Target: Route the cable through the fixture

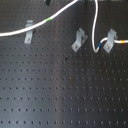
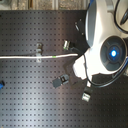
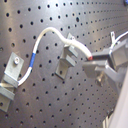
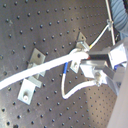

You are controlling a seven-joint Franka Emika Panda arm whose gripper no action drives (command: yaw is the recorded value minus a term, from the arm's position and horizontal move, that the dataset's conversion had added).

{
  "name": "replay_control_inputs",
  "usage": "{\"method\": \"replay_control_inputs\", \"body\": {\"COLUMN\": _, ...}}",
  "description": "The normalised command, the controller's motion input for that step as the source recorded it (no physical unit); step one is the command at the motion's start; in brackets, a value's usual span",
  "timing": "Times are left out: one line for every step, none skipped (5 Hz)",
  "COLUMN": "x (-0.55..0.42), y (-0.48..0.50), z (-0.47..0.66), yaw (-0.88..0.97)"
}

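Note:
The white cable (image 1: pixel 60 13) crosses the black board from the first exterior view's left, passes the left clip (image 1: pixel 29 31), shows its green band (image 1: pixel 47 21) and rises out of the top. It comes back down, loops at its blue band (image 1: pixel 99 46) and sits in the right clip (image 1: pixel 111 39). The middle clip (image 1: pixel 78 41) holds no cable. In both wrist views my gripper (image 3: pixel 94 61) (image 4: pixel 91 59) is shut on the cable (image 3: pixel 50 31) (image 4: pixel 45 66), well above the clips (image 3: pixel 66 59) (image 4: pixel 80 44). In the second exterior view the arm (image 2: pixel 105 40) hides the gripper.
The black perforated board (image 1: pixel 60 95) fills the scene. In the second exterior view the cable (image 2: pixel 25 57) runs to the second exterior view's left past a clip (image 2: pixel 39 50), with more clips (image 2: pixel 61 80) near the arm. A dark cable (image 2: pixel 112 82) hangs off the arm.

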Motion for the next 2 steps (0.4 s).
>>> {"method": "replay_control_inputs", "body": {"x": -0.193, "y": -0.084, "z": 0.16, "yaw": 0.00}}
{"method": "replay_control_inputs", "body": {"x": -0.289, "y": 0.006, "z": 0.34, "yaw": 0.00}}
